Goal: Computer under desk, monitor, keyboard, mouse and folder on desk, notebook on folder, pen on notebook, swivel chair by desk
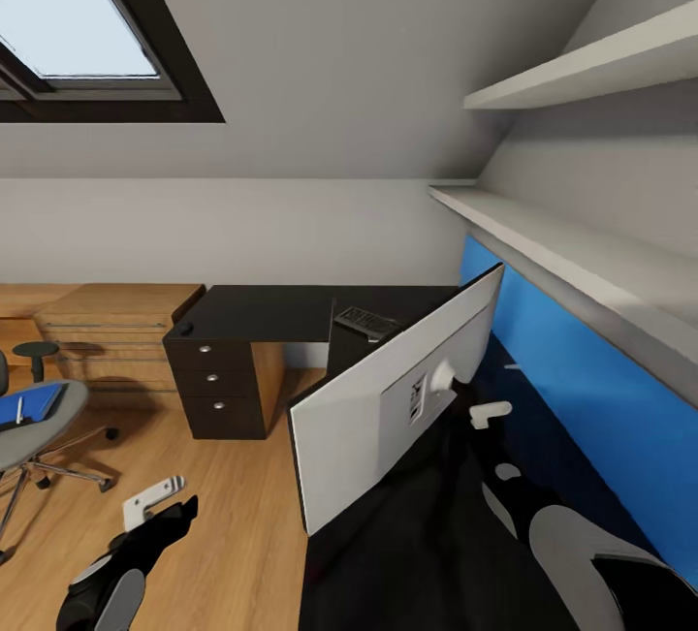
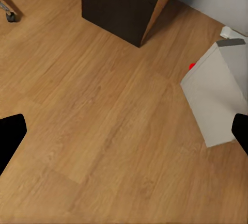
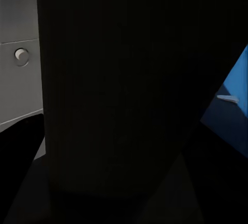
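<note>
**Status: monitor being handled on desk, most items not placed yet**

Monitor (image 1: pixel 388 408) is over the desk (image 1: pixel 281 311), tilted, grey back facing the head cam, roughly centre frame. R gripper (image 1: pixel 490 413) is right behind it at the stand/mount; R wrist cam is mostly dark stand surface, so can't tell if jaws are clamped or loose. L gripper (image 1: pixel 155 500) hangs at 7 o'clock over bare floor, fingers spread, holding nothing.

Done-ish: keyboard (image 1: pixel 368 323) is on the desk, just past the monitor at 12. Computer (image 2: pixel 217 95) stands on the floor near the drawer unit (image 1: pixel 218 389), looks to be by/under the desk edge; exact spot unclear.

Left: swivel chair (image 1: pixel 34 427) at 9 o'clock, well apart from the desk, blue flat item (image 1: pixel 29 405) on its seat with the pen (image 1: pixel 18 409) on top. Mouse: small dark blob on the desk's far left corner, can't confirm.
</note>
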Controlling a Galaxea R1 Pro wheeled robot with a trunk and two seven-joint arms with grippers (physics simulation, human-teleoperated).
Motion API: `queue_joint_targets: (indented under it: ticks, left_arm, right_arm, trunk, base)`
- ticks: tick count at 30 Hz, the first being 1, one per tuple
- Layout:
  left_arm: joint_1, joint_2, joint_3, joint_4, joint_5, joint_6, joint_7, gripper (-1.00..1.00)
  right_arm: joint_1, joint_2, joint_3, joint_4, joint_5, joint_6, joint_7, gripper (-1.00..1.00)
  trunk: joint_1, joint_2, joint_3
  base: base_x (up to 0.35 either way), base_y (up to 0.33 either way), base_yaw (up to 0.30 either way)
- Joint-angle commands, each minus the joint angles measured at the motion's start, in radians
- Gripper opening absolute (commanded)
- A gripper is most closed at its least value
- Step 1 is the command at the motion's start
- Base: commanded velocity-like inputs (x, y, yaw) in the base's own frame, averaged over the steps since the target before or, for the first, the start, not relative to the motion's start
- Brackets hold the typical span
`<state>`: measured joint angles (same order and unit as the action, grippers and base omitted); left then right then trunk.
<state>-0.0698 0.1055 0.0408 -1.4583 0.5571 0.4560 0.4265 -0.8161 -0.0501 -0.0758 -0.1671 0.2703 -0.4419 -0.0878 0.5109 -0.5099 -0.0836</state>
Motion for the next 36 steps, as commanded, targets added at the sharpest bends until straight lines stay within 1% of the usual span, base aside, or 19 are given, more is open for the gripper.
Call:
queue_joint_targets:
  ticks: [1,4,10,11,13,19,36]
  left_arm:
    - [-0.001,0.000,0.009,-0.002,0.010,0.003,0.007,1.00]
    - [-0.001,0.000,0.018,-0.006,0.010,0.003,0.006,1.00]
    - [-0.001,0.001,0.019,-0.008,0.010,0.003,0.006,1.00]
    - [-0.001,0.002,0.022,-0.009,0.010,0.003,0.006,1.00]
    - [-0.001,0.002,0.040,-0.009,0.010,0.004,0.006,1.00]
    - [-0.001,0.002,0.049,-0.009,0.010,0.007,0.006,1.00]
    - [-0.001,0.002,0.048,-0.010,0.010,0.003,0.006,1.00]
  right_arm:
    - [-0.001,0.000,0.012,0.001,0.007,-0.004,-0.003,-1.00]
    - [-0.001,0.001,0.012,0.004,0.006,-0.025,-0.003,-1.00]
    - [-0.001,0.001,0.009,0.004,-0.002,-0.029,-0.004,-1.00]
    - [-0.001,0.001,0.009,0.004,-0.003,-0.029,-0.005,-1.00]
    - [-0.001,0.002,0.007,0.004,-0.003,-0.028,-0.005,-1.00]
    - [-0.001,0.005,0.007,0.005,-0.003,-0.030,-0.005,-1.00]
    - [-0.001,0.004,0.008,0.006,0.002,-0.032,-0.004,-1.00]
  trunk:
    - [0.000,-0.002,-0.002]
    - [0.000,-0.002,-0.002]
    - [0.000,-0.002,-0.002]
    - [0.000,-0.002,-0.002]
    - [0.000,-0.002,-0.002]
    - [0.000,-0.002,-0.002]
    - [0.000,-0.002,-0.002]
  base:
    - [0.000,-0.028,0.000]
    - [0.000,-0.009,0.000]
    - [0.000,-0.001,0.000]
    - [0.000,0.000,0.000]
    - [0.047,-0.050,0.000]
    - [0.048,-0.047,0.000]
    - [0.096,-0.258,0.000]
